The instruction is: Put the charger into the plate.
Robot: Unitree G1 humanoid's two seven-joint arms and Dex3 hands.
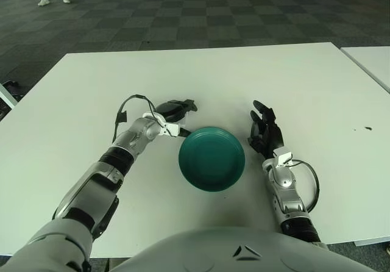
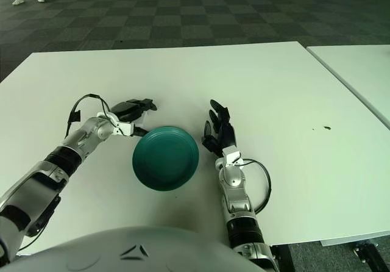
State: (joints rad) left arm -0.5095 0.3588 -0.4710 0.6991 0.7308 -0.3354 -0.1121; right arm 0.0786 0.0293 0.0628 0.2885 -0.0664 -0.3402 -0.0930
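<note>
Plate [image 1: 211, 158] sits between both hands; left hand [image 1: 173, 111], grip unclear, shows at its far-left rim; right hand [image 1: 264, 132] lies spread.

— How does the light look to you?
— Bright and even, from overhead. Your white table [image 1: 201, 77] reads clean without glare, and the green plate [image 1: 211, 158] casts only a thin soft shadow.
— Any blur?
— None you'd notice; the checkered floor [image 1: 183, 16] behind stays crisp, though darker. The table's edges bow slightly toward the borders.
</note>
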